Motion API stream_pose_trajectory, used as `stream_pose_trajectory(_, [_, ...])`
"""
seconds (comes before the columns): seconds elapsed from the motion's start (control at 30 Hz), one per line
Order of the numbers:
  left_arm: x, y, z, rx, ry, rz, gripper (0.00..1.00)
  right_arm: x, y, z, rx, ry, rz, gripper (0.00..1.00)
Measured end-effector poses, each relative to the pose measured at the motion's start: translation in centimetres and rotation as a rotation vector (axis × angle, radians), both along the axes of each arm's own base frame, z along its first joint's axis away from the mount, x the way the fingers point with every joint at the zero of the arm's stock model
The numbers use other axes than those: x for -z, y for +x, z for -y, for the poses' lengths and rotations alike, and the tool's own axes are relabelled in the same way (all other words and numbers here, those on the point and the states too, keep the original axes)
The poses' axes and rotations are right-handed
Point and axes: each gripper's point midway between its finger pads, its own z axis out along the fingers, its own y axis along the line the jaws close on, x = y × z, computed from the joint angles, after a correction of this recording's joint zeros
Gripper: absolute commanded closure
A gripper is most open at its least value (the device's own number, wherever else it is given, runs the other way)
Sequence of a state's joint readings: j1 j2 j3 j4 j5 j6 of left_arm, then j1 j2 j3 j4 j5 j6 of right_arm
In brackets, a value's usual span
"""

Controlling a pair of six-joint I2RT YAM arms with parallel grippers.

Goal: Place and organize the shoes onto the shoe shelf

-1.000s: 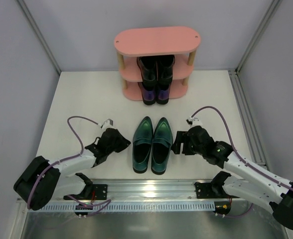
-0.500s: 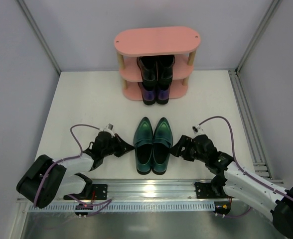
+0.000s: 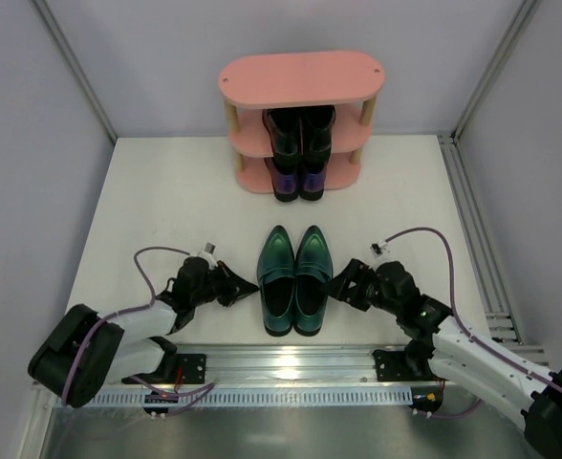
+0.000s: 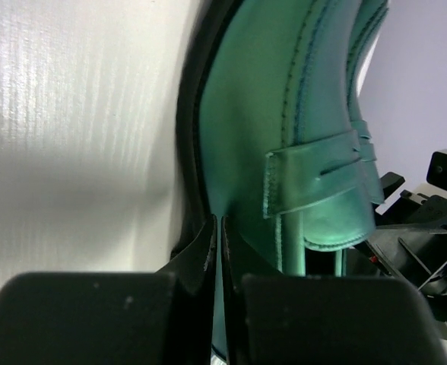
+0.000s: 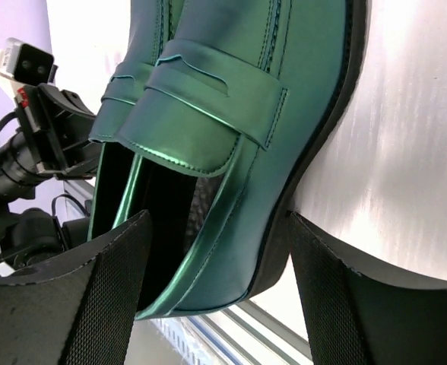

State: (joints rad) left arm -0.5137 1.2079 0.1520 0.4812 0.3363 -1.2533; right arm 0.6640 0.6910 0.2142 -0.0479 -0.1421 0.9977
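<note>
Shoes: the teal-green pair [image 3: 292, 279] lies side by side on the desk [image 3: 166, 191] at lower centre of the top view, toes pointing up the frame toward the shoe shelf [image 3: 300, 81]. The black pair [image 3: 300, 134] occupies the middle tier; the purple pair [image 3: 297, 179] occupies the bottom tier, heels projecting past the board edge. The left claw [image 3: 246, 283] sits low at the left side of the teal-green pair; in the left wrist view its fingers [image 4: 205, 247] are pressed almost together, closed on nothing, tips at the shoe's sole edge. The right claw [image 3: 338, 285] sits at the pair's right side; its fingers [image 5: 109, 304] are spread wide, with the side wall of the right-hand shoe between them; contact cannot be determined.
</note>
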Motion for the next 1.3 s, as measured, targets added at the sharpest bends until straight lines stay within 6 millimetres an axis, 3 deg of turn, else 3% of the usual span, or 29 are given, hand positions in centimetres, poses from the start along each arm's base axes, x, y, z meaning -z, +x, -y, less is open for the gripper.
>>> stream_pose_trajectory(0.13, [-1.3, 0.1, -0.5, -0.022, -0.004, 0.032, 0.99, -1.5, 0.0, 0.4, -0.019, -0.056, 0.015, 0.27])
stream_pose_trajectory(0.23, [-2.2, 0.2, -1.0, -0.048, 0.009, 0.057, 1.00, -4.7, 0.8, 0.0, -0.065, -0.114, 0.061, 0.29])
stream_pose_trajectory(0.33, [-2.5, 0.3, -1.5, -0.068, 0.027, 0.060, 0.99, -7.9, 1.9, -1.2, -0.119, -0.181, 0.130, 0.30])
stream_pose_trajectory(0.47, [-1.7, 0.1, -1.9, -0.079, 0.058, 0.035, 1.00, -8.8, 1.1, -4.1, -0.240, -0.303, 0.159, 0.30])
stream_pose_trajectory(0.6, [-1.0, -0.2, -2.1, -0.076, 0.080, 0.010, 1.00, -6.4, 0.8, -6.9, -0.332, -0.456, 0.111, 0.30])
stream_pose_trajectory(0.77, [-0.9, -0.3, -2.3, -0.080, 0.091, 0.008, 1.00, -1.4, 0.5, -6.0, -0.350, -0.633, 0.001, 0.34])
stream_pose_trajectory(0.97, [-1.3, -0.2, -2.5, -0.091, 0.092, 0.025, 1.00, -0.4, 0.6, -7.2, -0.364, -0.642, -0.011, 0.42])
stream_pose_trajectory(1.1, [-1.2, -0.2, -2.6, -0.093, 0.095, 0.024, 1.00, 1.0, 0.7, -8.2, -0.384, -0.668, -0.035, 0.62])
stream_pose_trajectory(1.13, [-1.2, -0.2, -2.6, -0.093, 0.095, 0.023, 1.00, 1.3, 0.8, -8.6, -0.390, -0.672, -0.037, 0.75])
stream_pose_trajectory(1.2, [-1.2, -0.2, -2.6, -0.093, 0.095, 0.024, 1.00, 1.8, 1.0, -8.9, -0.400, -0.692, -0.042, 0.91])
stream_pose_trajectory(1.23, [-1.2, -0.2, -2.6, -0.093, 0.095, 0.023, 1.00, 2.0, 1.1, -8.8, -0.400, -0.706, -0.049, 0.96])
stream_pose_trajectory(1.3, [-1.2, -0.2, -2.6, -0.093, 0.095, 0.024, 1.00, 1.9, 1.2, -8.5, -0.394, -0.718, -0.055, 0.96])
